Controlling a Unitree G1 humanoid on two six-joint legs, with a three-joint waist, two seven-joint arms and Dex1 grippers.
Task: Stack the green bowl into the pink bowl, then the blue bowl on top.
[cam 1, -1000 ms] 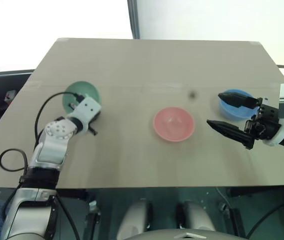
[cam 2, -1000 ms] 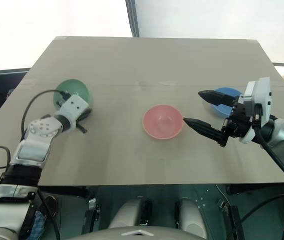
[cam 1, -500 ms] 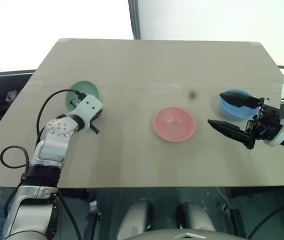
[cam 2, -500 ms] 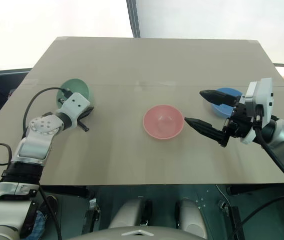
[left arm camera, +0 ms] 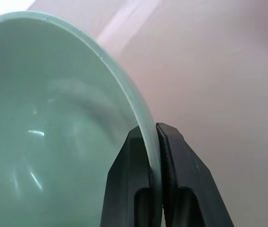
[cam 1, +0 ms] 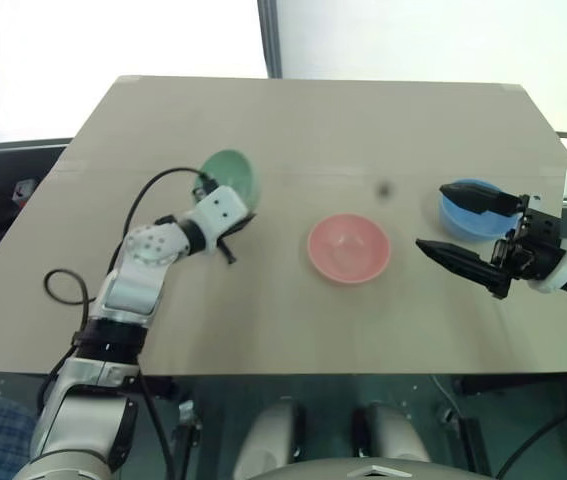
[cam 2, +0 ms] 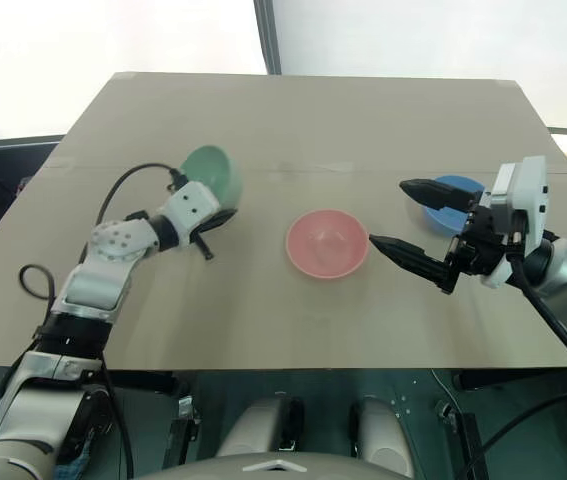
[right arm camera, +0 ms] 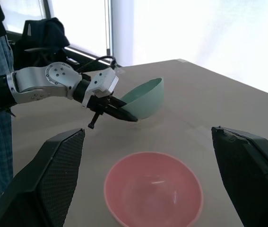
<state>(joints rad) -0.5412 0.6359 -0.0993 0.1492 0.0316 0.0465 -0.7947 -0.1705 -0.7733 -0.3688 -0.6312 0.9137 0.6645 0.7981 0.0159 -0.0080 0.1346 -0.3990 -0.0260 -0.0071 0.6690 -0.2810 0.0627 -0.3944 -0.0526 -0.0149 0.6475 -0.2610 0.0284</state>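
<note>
Currently the left gripper (left arm camera: pixel 153 156) is clamped on the thin rim of the green bowl (cam 1: pixel 229 176), held tilted above the counter (cam 1: pixel 293 120) left of the pink bowl (cam 1: pixel 348 248) at its middle; a pinch that narrow could let the bowl swivel or slip out and miss the pink bowl. The right gripper (cam 1: pixel 461 224) hangs wide open and empty near the right edge, 1 finger hiding part of the blue bowl (cam 1: pixel 471 216).
</note>
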